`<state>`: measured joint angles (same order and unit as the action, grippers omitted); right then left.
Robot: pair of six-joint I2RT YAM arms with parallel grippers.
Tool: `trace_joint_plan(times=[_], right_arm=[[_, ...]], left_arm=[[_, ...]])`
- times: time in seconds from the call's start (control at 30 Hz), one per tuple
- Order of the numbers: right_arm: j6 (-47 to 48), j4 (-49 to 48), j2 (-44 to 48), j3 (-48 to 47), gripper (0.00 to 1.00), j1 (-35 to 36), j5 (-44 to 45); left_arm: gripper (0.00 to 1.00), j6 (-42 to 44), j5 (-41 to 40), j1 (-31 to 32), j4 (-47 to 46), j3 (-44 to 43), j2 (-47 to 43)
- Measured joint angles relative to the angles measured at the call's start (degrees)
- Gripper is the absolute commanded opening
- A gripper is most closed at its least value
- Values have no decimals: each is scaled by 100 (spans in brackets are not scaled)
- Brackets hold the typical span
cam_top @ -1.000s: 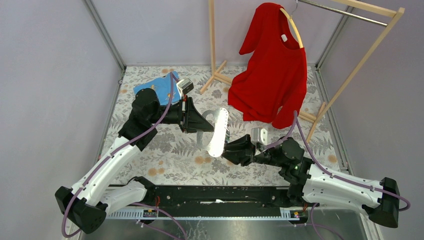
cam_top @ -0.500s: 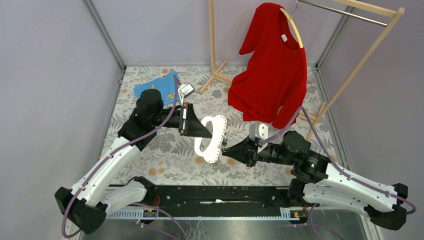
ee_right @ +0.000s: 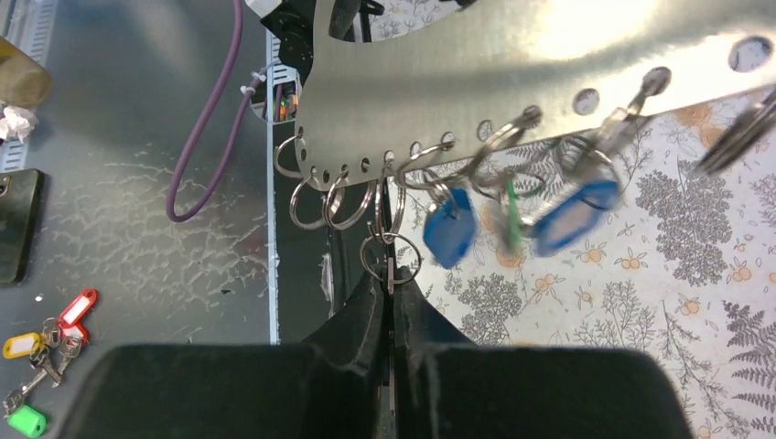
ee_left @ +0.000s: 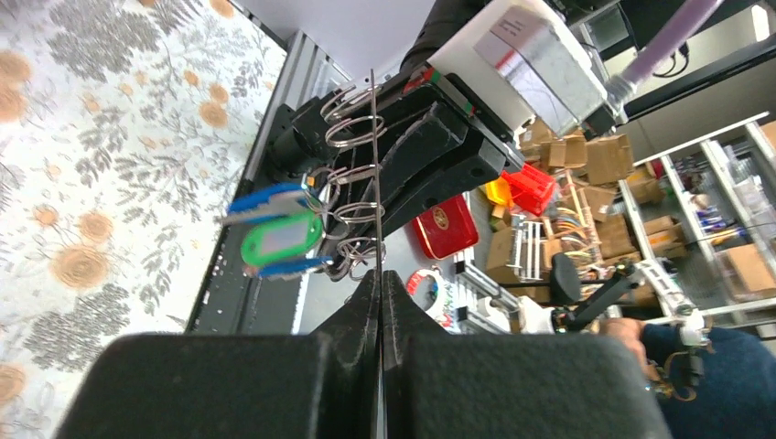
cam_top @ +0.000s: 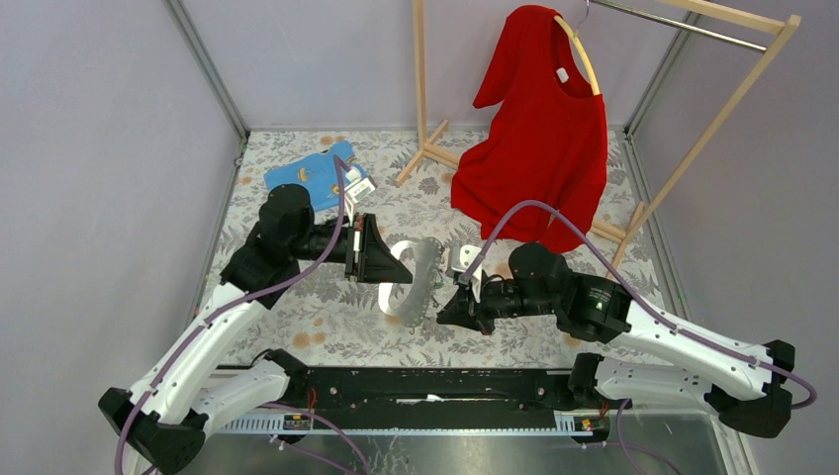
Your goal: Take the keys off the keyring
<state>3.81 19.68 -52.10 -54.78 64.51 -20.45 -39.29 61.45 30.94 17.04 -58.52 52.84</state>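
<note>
The keyring (cam_top: 416, 280) is a flat silvery plate with a row of holes along one edge, held in the air over the table. My left gripper (cam_top: 404, 277) is shut on its rim. In the left wrist view the plate (ee_left: 374, 155) shows edge-on, running out of the gripper (ee_left: 378, 279). Several split rings (ee_right: 316, 203) hang from the holes, some carrying blue tags (ee_right: 449, 230) and a green tag (ee_right: 511, 222). My right gripper (ee_right: 391, 282) is shut on a thin silvery key (ee_right: 391, 272) that hangs from a small ring (ee_right: 391, 250) under the plate.
A red shirt (cam_top: 544, 139) hangs on a wooden rack at the back right. A blue cloth (cam_top: 307, 175) lies at the back left. In the right wrist view, loose keys with red, yellow and green tags (ee_right: 46, 343) lie on the grey surface below the table edge.
My right gripper has closed and its arm has come down, under the plate. The left arm has drawn the plate down and left and turned it flatter.
</note>
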Motion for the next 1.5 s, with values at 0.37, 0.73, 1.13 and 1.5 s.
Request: trace_joint_plan(times=[0.37,0.73,1.13,1.5], right_arm=[[-2,114,-61,-223,0,61,-28],[-31,280,-354,-448,0,227,-278],[-457,378,-634,-542,0,234,-138],[-1300,-667,-428,977,0,247,0]], left_arm=[[0,999,-57,0,442,-28,-317],[0,1412,-210,11,717,-39,-387],[0,1714,-546,205,627,313,-785],[0,1565,-1646,564,-476,2317,-1735]])
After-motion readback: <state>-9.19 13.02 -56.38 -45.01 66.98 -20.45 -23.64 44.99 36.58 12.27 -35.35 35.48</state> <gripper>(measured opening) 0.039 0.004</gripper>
